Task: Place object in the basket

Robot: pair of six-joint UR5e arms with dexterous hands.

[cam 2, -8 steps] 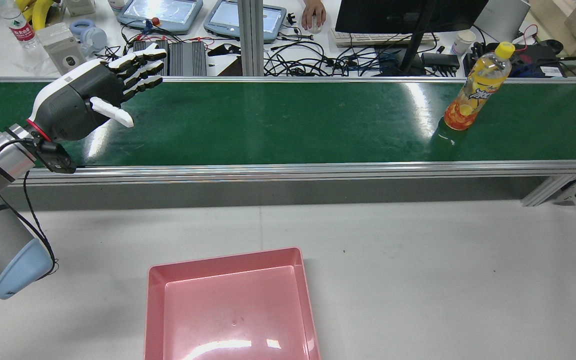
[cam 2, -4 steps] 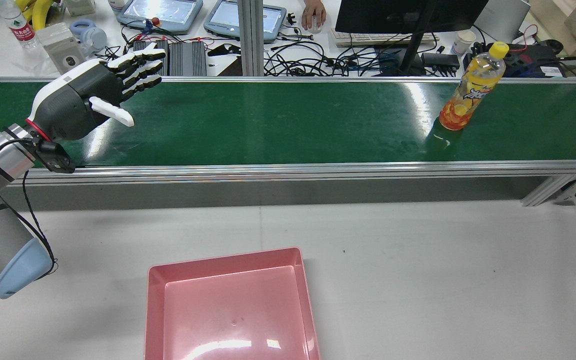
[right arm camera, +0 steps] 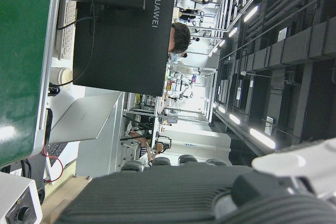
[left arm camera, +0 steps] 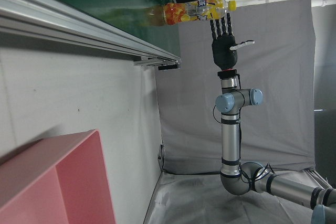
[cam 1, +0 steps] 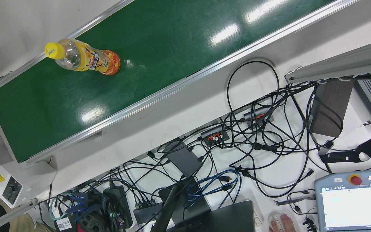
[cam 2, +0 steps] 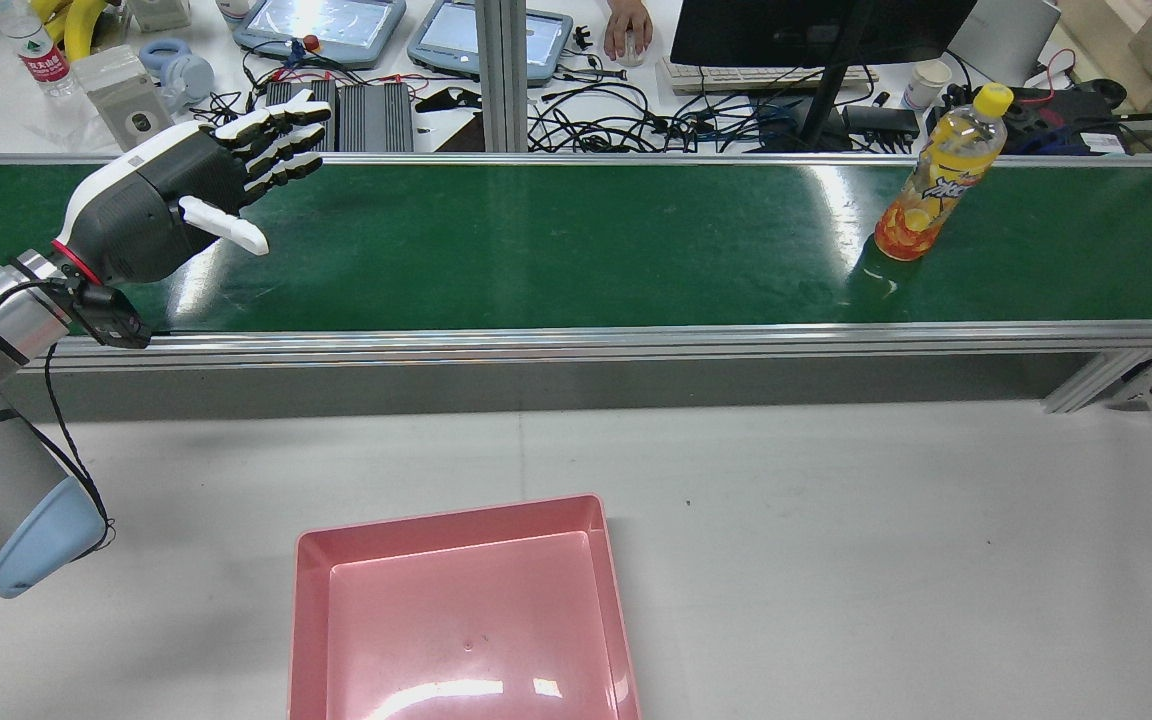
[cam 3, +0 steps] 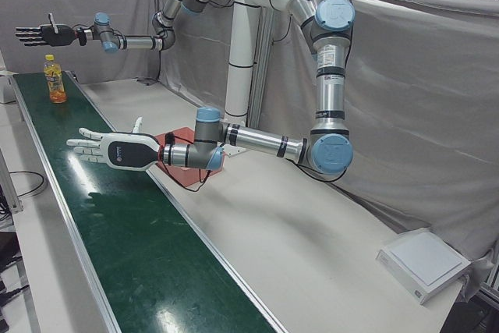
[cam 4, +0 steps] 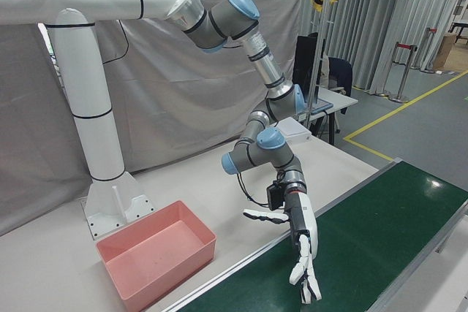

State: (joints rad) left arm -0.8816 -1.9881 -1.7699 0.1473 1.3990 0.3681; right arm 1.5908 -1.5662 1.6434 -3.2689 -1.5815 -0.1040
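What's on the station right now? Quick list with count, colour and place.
Bottle: one, yellow cap, orange drink, upright on the belt's right end in the rear view.
Conveyor belt: one, green, across the station.
Basket: one, pink, empty, on the grey table near the robot.
Teach pendants: two, blue-grey, operators' desk.
Monitor: one, black, same desk.
Person's hand: one, on a mouse.
Left hand: open, over the belt's left end.
Right hand: open, raised beyond the belt's right end.
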